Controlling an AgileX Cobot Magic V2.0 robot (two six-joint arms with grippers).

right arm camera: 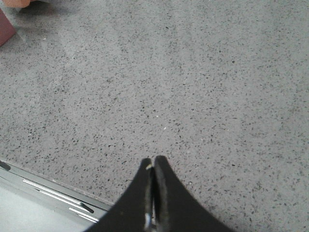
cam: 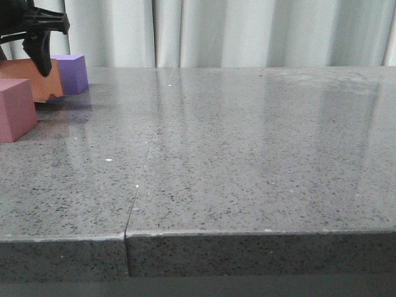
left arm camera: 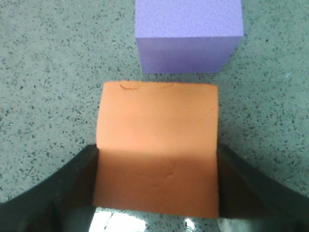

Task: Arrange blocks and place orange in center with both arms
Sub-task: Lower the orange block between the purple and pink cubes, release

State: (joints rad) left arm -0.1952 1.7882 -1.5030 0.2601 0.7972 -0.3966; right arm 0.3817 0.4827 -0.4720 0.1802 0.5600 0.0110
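Left pincer (left arm camera: pixel 157 186) grips the orange cube (left arm camera: pixel 157 145) just in front of the purple cube (left arm camera: pixel 188 36); right pincer (right arm camera: pixel 154 162) shut, empty, far off.

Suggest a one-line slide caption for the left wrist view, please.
Left gripper clasps the orange cube just short of the purple cube.

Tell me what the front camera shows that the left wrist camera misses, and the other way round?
Only the front view shows the pink-red block, the curtain and the table's front edge. Only the left wrist view shows both left fingers pressed against the orange block's sides. Both show the orange block, the purple block behind it, and the speckled tabletop.
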